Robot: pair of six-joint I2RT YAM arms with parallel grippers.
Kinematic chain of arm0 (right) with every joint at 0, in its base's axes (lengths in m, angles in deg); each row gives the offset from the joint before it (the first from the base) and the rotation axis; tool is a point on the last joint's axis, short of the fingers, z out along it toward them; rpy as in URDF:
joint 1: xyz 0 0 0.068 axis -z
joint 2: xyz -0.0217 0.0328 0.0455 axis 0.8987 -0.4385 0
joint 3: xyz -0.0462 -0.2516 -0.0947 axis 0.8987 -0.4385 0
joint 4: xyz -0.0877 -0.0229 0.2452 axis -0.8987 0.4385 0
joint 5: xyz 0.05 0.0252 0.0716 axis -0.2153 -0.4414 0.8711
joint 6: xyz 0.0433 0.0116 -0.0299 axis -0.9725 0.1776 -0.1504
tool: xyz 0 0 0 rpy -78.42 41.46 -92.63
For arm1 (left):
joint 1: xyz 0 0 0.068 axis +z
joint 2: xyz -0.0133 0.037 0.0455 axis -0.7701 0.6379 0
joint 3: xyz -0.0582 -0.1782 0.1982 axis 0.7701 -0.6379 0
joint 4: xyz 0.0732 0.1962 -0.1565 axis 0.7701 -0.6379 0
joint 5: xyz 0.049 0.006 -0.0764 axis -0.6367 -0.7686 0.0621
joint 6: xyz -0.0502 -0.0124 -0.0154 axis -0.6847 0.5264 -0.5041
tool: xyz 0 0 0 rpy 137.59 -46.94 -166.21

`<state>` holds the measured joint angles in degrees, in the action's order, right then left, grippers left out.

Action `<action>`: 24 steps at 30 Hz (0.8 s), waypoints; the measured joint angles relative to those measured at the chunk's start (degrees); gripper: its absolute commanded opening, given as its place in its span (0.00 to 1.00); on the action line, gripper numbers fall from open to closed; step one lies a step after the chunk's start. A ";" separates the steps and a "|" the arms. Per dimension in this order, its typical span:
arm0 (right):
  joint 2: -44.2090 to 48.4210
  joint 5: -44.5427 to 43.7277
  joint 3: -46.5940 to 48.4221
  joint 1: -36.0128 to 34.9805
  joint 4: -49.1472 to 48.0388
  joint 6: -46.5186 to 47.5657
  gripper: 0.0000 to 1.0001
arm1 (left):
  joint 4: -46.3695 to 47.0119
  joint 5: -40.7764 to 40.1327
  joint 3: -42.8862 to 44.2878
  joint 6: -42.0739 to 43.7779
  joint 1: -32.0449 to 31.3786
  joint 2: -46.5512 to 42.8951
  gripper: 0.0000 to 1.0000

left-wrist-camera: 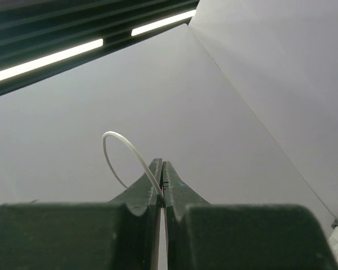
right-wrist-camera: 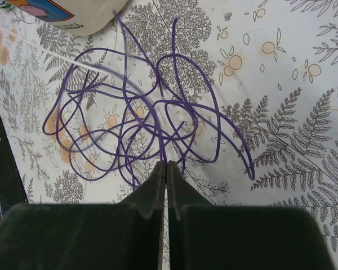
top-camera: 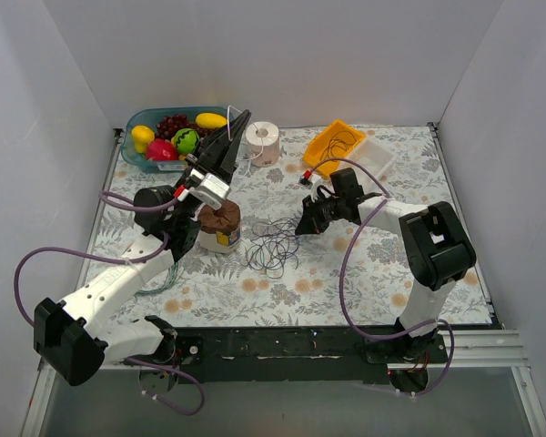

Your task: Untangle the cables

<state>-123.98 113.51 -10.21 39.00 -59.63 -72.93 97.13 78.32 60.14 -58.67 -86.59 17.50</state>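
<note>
White-walled cell, fern-print desk [top-camera: 373, 273]. The cables [top-camera: 273, 244] lie in a loose purple tangle mid-desk, just right of a brown-lidded jar [top-camera: 220, 228]. Right end effector [right-wrist-camera: 165, 164] is low at the tangle's right edge, fingers pressed together with one purple strand running into the tips. Left end effector [left-wrist-camera: 162, 163] is raised toward the back wall, closed on a thin white wire [left-wrist-camera: 114, 133] that loops up from its tips.
</note>
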 measured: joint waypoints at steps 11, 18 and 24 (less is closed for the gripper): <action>1.84 -1.42 -0.15 0.24 2.93 0.39 0.43 | 1.33 1.49 1.88 1.99 0.00 0.02 0.00; 10.97 -3.87 5.27 0.24 10.54 4.33 0.87 | 2.40 2.16 1.88 2.71 0.00 0.07 0.00; 20.72 -2.97 7.43 -0.68 7.65 6.08 0.96 | 3.04 3.65 1.86 2.91 0.00 0.04 0.00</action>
<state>-103.26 110.54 -2.78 38.32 -51.98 -66.85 100.17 81.97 62.00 -55.76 -86.59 17.55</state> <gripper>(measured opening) 0.922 0.010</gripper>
